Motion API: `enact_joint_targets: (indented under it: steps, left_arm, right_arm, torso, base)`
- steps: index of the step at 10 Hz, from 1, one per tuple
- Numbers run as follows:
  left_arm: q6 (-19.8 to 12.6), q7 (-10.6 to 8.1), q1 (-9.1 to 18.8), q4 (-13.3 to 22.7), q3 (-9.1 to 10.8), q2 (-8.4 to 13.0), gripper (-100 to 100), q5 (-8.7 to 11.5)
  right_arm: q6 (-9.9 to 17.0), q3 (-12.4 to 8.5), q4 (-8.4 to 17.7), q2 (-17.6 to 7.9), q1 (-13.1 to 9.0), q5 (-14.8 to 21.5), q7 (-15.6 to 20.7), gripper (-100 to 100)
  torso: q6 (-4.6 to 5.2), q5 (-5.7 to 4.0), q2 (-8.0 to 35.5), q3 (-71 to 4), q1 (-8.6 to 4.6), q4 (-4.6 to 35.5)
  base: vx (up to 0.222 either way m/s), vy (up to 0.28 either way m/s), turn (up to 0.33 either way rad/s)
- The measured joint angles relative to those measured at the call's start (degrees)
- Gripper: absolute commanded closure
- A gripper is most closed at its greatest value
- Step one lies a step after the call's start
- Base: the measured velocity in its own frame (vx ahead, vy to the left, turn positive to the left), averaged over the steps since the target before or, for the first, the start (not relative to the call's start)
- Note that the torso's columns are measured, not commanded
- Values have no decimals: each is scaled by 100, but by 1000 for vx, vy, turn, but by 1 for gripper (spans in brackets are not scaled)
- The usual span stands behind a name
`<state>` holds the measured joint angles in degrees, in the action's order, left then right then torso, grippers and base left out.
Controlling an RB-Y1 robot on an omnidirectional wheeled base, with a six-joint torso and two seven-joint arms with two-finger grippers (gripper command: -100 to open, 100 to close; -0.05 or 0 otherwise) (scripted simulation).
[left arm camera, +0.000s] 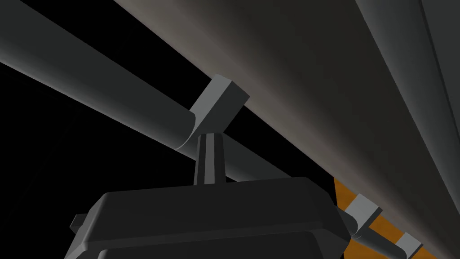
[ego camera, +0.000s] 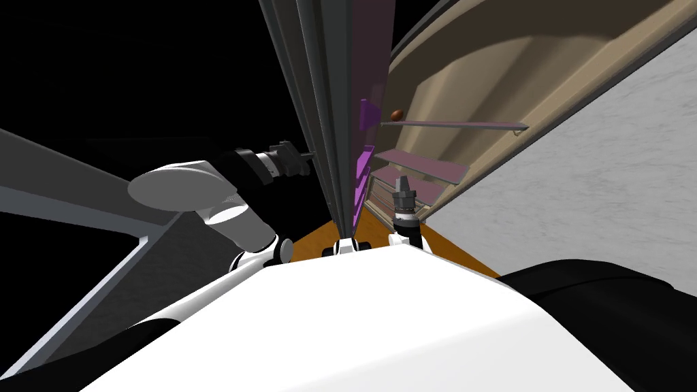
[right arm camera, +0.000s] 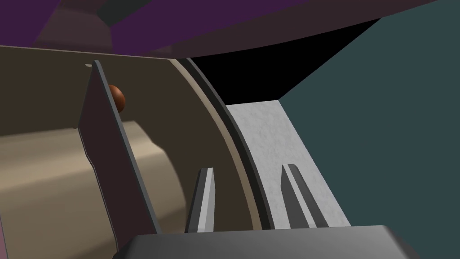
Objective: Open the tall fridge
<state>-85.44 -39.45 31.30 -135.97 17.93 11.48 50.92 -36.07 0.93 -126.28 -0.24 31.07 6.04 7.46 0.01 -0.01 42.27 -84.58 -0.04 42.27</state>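
The door (ego camera: 325,129) is seen edge-on, standing well clear of the fridge (ego camera: 469,75), whose shelves are exposed. The left gripper (left arm camera: 209,155), fingers pressed together, is set against the handle (left arm camera: 90,85). The right gripper (right arm camera: 249,171) is spread empty beside the fridge. Opening is judged nearly done, and a further outward push on the handle is called for

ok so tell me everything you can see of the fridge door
The fridge door stands open, nearly edge-on in the head view. Its outer face is dark grey and carries a round grey bar handle, held off it by blocky brackets. Its inner side is purple, with purple bins stacked down it, facing the beige shelved interior. The left gripper, fingers shut, reaches up to the handle beside a bracket.
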Motion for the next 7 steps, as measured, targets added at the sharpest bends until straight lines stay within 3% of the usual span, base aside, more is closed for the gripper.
enact_joint_targets:
  steps: [3,4,7]
  left_arm:
    - [-86,-34,39,-56,-29,-24,100,154]
    - [-112,-39,48,-73,-33,-30,-100,212]
    - [-508,-501,460,-299,183,107,-100,337]
  right_arm:
    - [0,0,0,1,0,0,0,0]
    - [0,0,0,1,0,0,0,0]
    - [0,2,0,3,-1,0,0,0]
  torso:
    - [-1,-2,5,4,-4,2]
    - [-1,0,2,1,2,1]
    - [18,-25,60,50,-67,11]
  base:
    - [86,173,-39]
    - [60,92,53]
    - [4,-6,49]
